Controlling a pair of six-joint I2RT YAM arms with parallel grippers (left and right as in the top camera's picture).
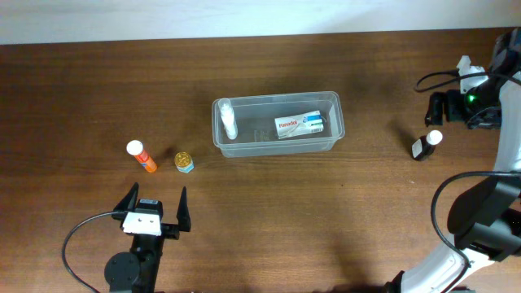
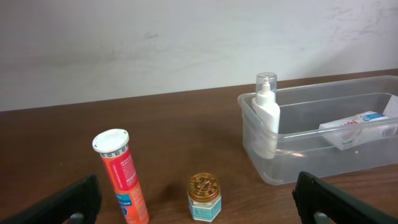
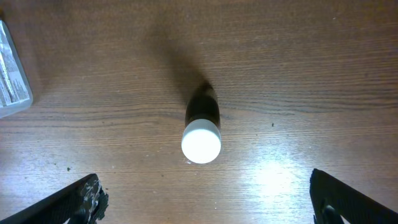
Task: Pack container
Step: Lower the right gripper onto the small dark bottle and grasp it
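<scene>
You have the container [image 1: 281, 151] near the middle of the counter [image 1: 81, 98], its long side running 9 to 3 o'clock. Inside it, a white pump bottle [image 1: 229, 119] stands at the 9 o'clock end and a Panadol box [image 1: 299, 124] lies toward 3 o'clock; the box's smaller print is unreadable. Your left wrist view cuts the container off at its far end. An orange tube [image 1: 142, 156] and a small gold-lidded jar [image 1: 185, 162] stand at 8 o'clock of the container, apart from it. Your left claw [image 1: 155, 205] is spread wide at 6 o'clock of them, holding nothing. Your right claw [image 3: 208, 204] shows only its tips, set wide apart, with a white-capped dark bottle [image 3: 201, 127] untouched ahead of it. Overhead, cables [image 1: 435, 80] clutter that claw.
</scene>
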